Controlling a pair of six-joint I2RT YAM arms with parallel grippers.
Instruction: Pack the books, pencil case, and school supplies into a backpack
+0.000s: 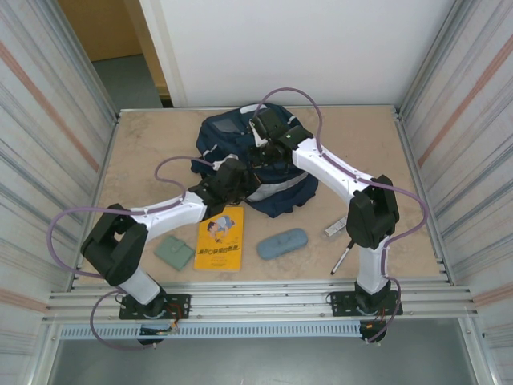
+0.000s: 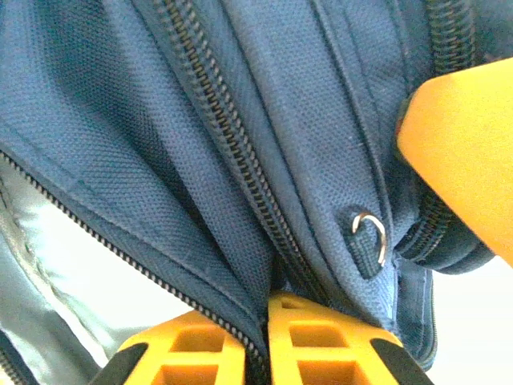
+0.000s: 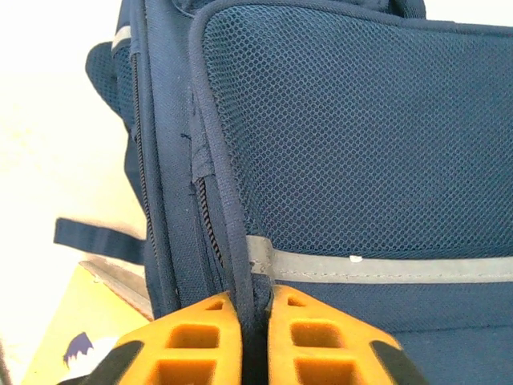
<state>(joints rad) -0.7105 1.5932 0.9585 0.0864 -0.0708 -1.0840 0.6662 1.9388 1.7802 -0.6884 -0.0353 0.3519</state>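
Observation:
The navy backpack (image 1: 224, 140) lies at the middle back of the table. My left gripper (image 1: 234, 178) is at its near edge, and in the left wrist view it (image 2: 262, 337) is shut on a fold of backpack (image 2: 240, 120) fabric beside a zip. Pale lining shows at the left of that zip. My right gripper (image 1: 268, 136) is over the bag's far side, where it (image 3: 255, 337) pinches the piped edge of the backpack (image 3: 361, 144) next to a mesh panel. The book (image 1: 219, 238), pencil case (image 1: 282, 243), grey-green pad (image 1: 174, 252), marker (image 1: 341, 258) and silvery bar (image 1: 335, 228) lie near the front.
Ribbed metal walls close in the table on the left and right, with a rail along the front. A corner of the yellow book (image 3: 72, 337) shows under the bag. A blurred orange shape (image 2: 465, 152) sits at the right edge of the left wrist view.

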